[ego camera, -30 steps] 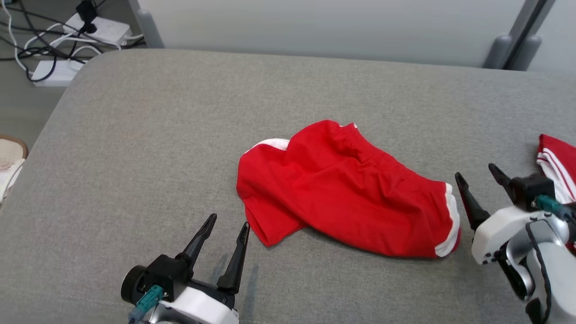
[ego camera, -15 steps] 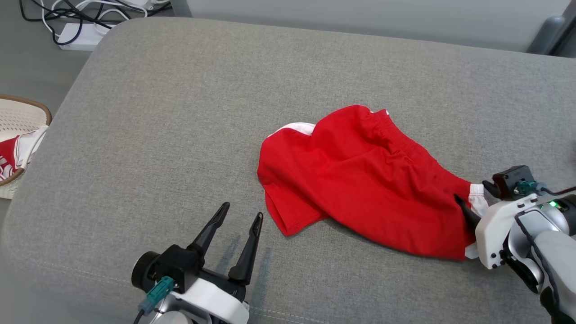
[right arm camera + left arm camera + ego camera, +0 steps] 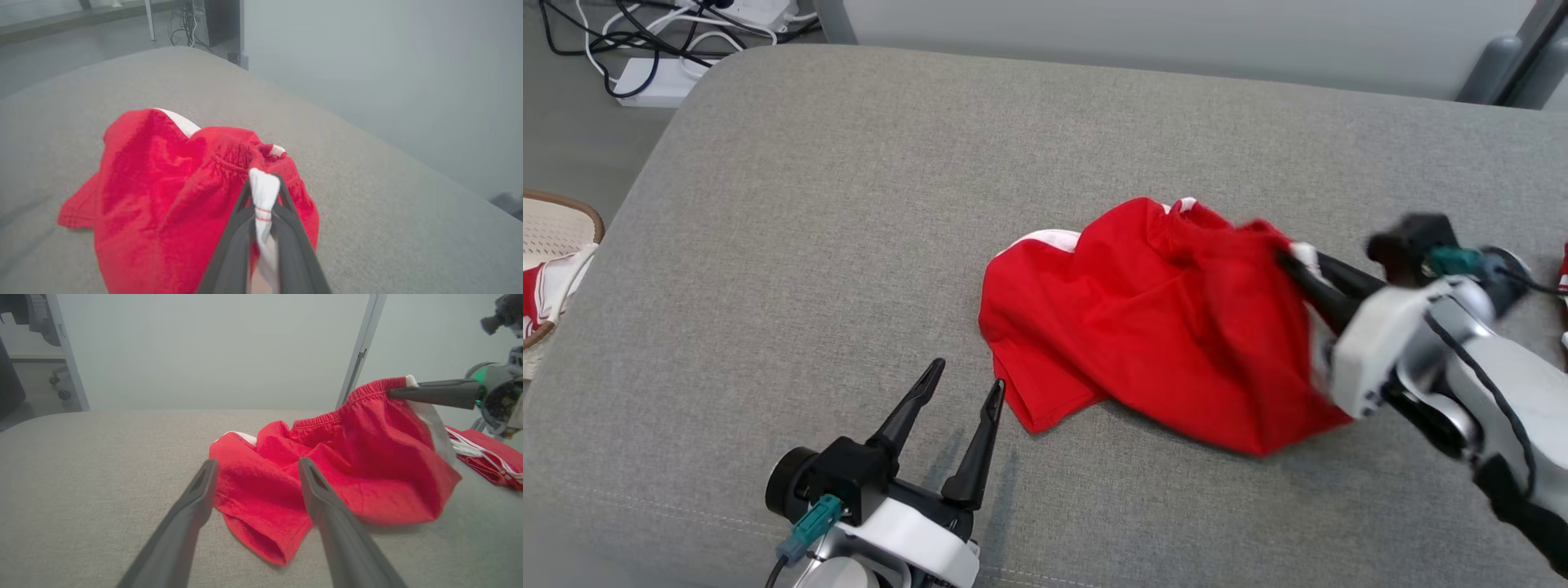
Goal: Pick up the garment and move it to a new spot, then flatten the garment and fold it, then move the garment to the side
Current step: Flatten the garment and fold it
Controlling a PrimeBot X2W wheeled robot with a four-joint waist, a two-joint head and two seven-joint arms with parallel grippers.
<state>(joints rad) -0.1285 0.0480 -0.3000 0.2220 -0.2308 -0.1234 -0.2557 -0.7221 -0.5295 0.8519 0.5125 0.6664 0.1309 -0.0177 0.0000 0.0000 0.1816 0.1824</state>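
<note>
My right gripper (image 3: 1290,260) is clamped on the white-trimmed edge of the red fabric shorts (image 3: 1143,327). That corner is lifted; the rest slumps mid-way across the grey woven cushion (image 3: 849,204). My left gripper (image 3: 968,376) has its fingers spread and empty, just beside the near leg opening. Bare cushion runs wide to my left and on the far side. A red cloth with white stripes (image 3: 486,453) lies on my right.

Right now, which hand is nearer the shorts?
Right. The right hand is shut on the shorts at their white-trimmed edge, holding it up off the cushion. The left hand is open, low beside the near leg opening, gripping nothing.
</note>
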